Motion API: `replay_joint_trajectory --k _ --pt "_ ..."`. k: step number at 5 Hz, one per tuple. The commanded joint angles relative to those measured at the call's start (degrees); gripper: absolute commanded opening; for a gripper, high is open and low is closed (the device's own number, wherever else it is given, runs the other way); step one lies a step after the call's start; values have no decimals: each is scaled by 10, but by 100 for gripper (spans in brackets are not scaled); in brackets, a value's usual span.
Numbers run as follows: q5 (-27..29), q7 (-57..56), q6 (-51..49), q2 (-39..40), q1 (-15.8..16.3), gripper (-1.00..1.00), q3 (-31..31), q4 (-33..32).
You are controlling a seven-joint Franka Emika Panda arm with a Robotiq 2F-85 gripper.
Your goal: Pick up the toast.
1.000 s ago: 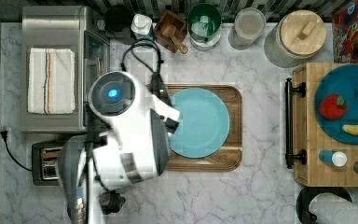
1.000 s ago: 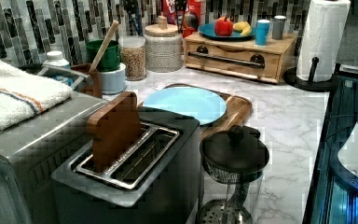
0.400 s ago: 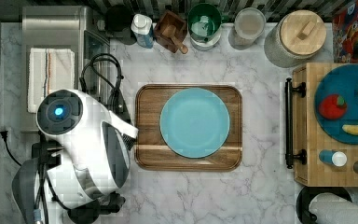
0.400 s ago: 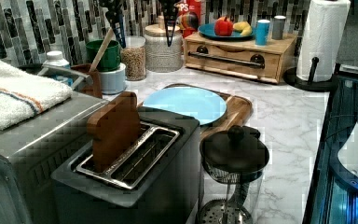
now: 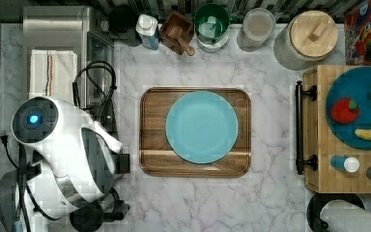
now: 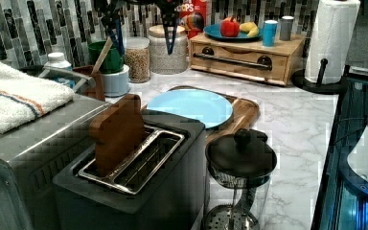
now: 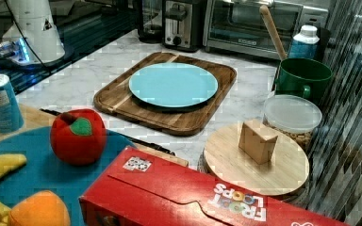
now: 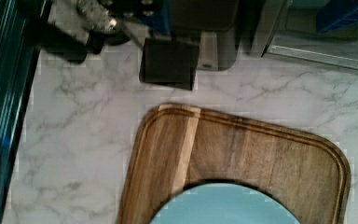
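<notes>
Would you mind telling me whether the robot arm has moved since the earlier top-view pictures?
Yes. In the top view the arm has swung toward the top view's left: it overlapped the wooden tray earlier, and now lies clear of it, beside the toaster oven.

So the plate [image 5: 202, 126] sits on the wooden tray [image 5: 153, 130] mid-table [image 5: 270, 193]. In the left view, the toast [image 6: 118, 134] stands upright in the toaster's [image 6: 139, 191] slot nearer the toaster oven [image 6: 24, 143], which has a folded towel [image 6: 14, 96] on top. A French press [image 6: 239, 177] is just beside the toaster on the left view's right. On the top view's right, a wooden stand [image 5: 319, 159] carries the fruit plate [image 5: 340, 89].
</notes>
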Motion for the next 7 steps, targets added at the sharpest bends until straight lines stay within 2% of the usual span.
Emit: replay_joint_trajectory --k 1,2,4,5,7 --pt "14 101 -37 36 47 100 54 85" --pt "24 129 -43 49 56 100 66 96" --pt "7 182 35 60 66 100 97 71" --pt "20 198 41 70 69 100 98 76" --pt "53 175 107 64 64 100 105 11"
